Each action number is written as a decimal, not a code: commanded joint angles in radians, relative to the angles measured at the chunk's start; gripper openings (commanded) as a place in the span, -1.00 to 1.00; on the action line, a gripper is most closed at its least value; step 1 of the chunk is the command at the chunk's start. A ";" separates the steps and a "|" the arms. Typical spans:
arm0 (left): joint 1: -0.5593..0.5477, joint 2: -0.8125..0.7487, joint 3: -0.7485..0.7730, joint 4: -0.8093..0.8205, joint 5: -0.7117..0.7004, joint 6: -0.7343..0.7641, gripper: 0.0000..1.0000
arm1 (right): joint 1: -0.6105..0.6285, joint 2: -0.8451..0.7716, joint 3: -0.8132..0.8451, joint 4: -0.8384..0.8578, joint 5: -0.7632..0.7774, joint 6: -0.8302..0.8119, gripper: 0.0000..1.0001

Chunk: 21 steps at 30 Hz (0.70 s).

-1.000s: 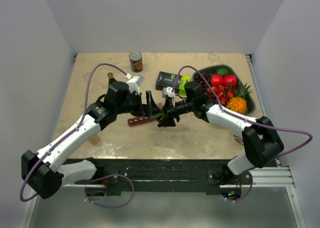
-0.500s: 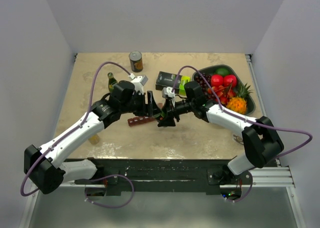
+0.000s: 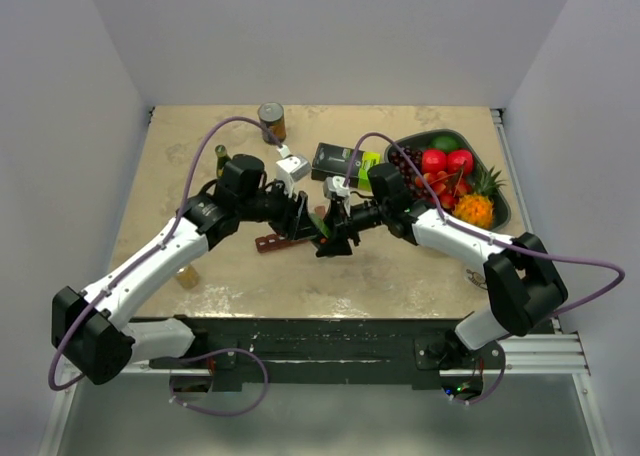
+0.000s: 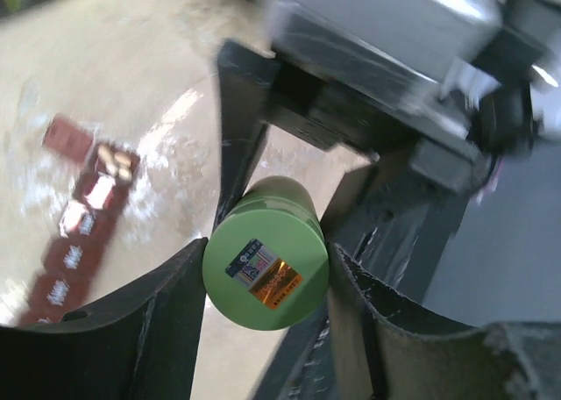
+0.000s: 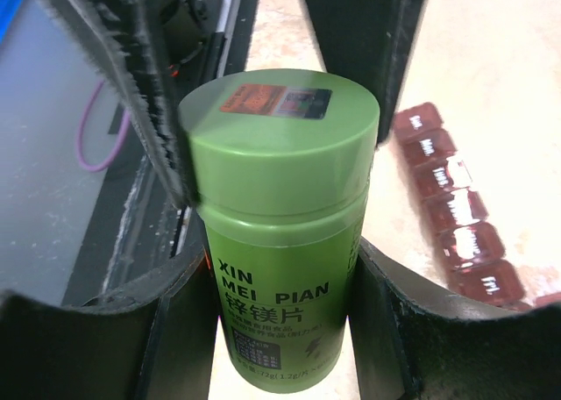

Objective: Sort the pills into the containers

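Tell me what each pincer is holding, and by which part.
Both hold the green pill bottle: the right pincer clamps its labelled body, the left pincer clamps its cap.

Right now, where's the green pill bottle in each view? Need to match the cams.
Top external: green bottle at picture centre, only a sliver showing.
Left wrist: low centre, stickered lid facing the camera.
Right wrist: centre, lid uppermost, printed label facing the camera.
Shared landmark: maroon strip, just left of the bottle from above, at the left edge in left wrist, at the right edge in right wrist.
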 commanded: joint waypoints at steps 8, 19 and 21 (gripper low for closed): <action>0.009 -0.017 -0.066 0.071 0.230 0.439 -0.26 | -0.002 -0.028 0.044 0.046 -0.035 0.010 -1.00; 0.033 -0.365 -0.244 0.379 -0.129 0.064 0.99 | -0.002 -0.025 0.045 0.043 -0.032 0.005 -1.00; 0.035 -0.430 -0.264 0.389 -0.197 0.011 0.99 | -0.003 -0.022 0.045 0.040 -0.030 0.004 -1.00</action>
